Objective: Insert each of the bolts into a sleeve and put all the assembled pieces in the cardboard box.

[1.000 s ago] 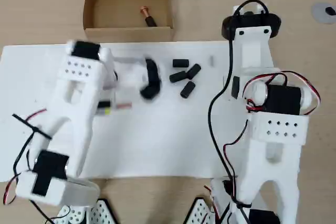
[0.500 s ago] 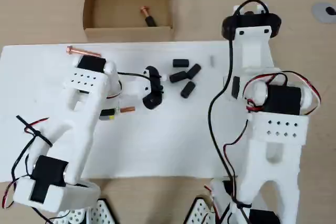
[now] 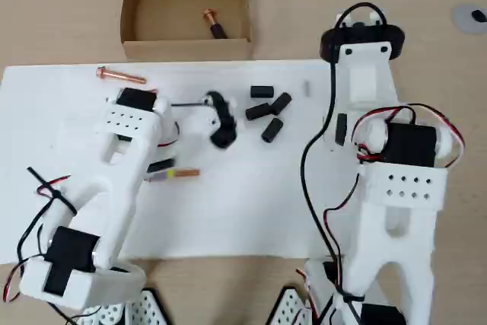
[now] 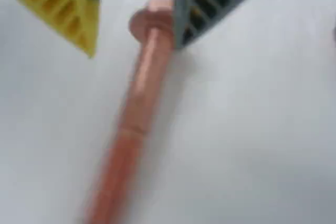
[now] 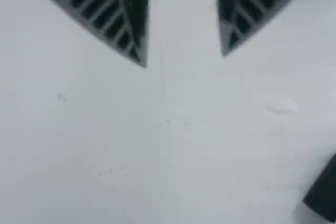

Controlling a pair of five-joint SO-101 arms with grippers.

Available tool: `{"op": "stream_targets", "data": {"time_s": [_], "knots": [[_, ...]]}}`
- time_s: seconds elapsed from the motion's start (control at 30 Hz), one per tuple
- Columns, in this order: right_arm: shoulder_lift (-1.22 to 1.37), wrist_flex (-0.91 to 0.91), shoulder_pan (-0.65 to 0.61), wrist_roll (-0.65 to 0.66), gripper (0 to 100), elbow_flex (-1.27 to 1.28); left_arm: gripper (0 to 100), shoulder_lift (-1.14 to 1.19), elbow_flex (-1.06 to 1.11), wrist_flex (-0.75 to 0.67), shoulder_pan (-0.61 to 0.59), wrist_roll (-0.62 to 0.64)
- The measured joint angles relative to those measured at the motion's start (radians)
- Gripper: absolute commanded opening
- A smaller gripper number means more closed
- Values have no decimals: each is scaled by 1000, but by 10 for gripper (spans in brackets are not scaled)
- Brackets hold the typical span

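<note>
Left pincer gapes around a copper bolt on white paper covering the wooden table; right pincer apart too.

I see the cardboard box at top, left of centre, with one assembled piece inside. On the sheet below: a bolt upper left, another bolt mid-left, four sleeves clustered at centre.

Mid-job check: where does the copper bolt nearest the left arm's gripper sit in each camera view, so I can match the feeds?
High view: the bolt lies flat on the white sheet, beside the left arm.
Left wrist view: the bolt has its head between the fingers of the open left gripper, against the dark one.
Right wrist view: the white sheet and a black piece lie under the open right gripper.
Shared landmark: the white sheet.
</note>
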Motion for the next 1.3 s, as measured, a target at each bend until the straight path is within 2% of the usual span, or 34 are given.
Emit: {"op": "stream_targets", "data": {"time_s": [0.13, 0.23, 0.4, 0.53, 0.63, 0.8, 0.97, 1.17, 1.3], "knots": [[0, 0, 0, 0, 125, 0, 111, 0, -169, 58, 8, 430], [0, 0, 0, 0, 125, 0, 113, 0, -204, 107, 6, 852], [0, 0, 0, 0, 125, 0, 111, 0, -118, 101, -49, 1565], [0, 0, 0, 0, 125, 0, 113, 0, -49, 54, -55, 2018], [0, 0, 0, 0, 125, 0, 112, 0, -6, -17, -57, 2282], [0, 0, 0, 0, 125, 0, 112, 0, 15, -127, -57, 2486], [0, 0, 0, 0, 125, 0, 113, 0, 49, -140, -57, 2602], [0, 0, 0, 0, 125, 0, 114, -2, 97, -86, -74, 2616], [0, 0, 0, 0, 125, 0, 114, -2, 58, 37, -83, 2578]]}}
